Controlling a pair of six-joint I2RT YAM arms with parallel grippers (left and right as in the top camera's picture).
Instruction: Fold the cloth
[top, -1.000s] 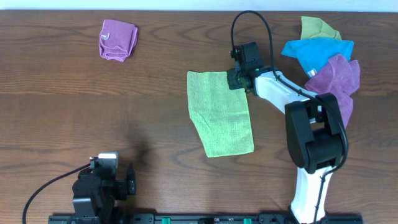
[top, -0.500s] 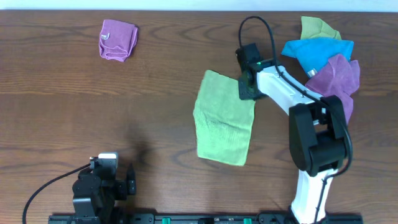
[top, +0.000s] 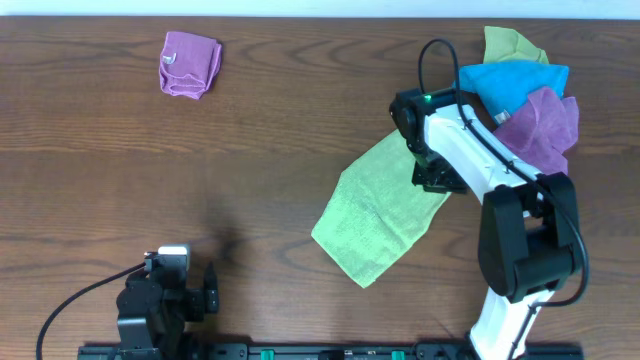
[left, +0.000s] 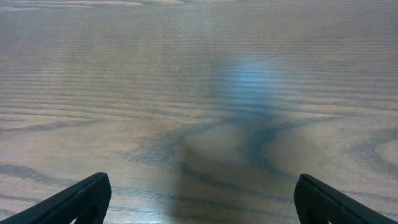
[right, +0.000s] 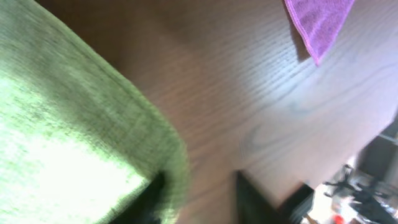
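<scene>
Overhead and wrist views of the brown wood-grain tabletop (top: 250, 170), read from left to right. At far upper left lies a small purple folded cloth (top: 189, 64), well apart from everything else. At lower left the black left arm (top: 155, 305) sits at the tabletop's near edge; its left tool (left: 202, 202) has its two dark fingers (left: 84, 199) spread wide over bare wood, with nothing between them. Right of centre lies the light-green rectangular cloth (top: 375, 215), spread flat and unfolded; its long axis runs diagonally, from a short end at lower left towards a short end at upper right. The right tool (top: 437, 177), on the white-and-black right arm (top: 510, 250), sits over the right-hand corner of that upper short end; in the blurred right wrist view its fingers (right: 252, 196) are opening, with the cloth's edge by the left finger, no longer pinched between them. At far upper right, three crumpled cloths lie in a touching heap: an olive-green cloth (top: 510, 45), a bright-blue cloth (top: 505, 85) and a purple crumpled cloth (top: 540, 125).
</scene>
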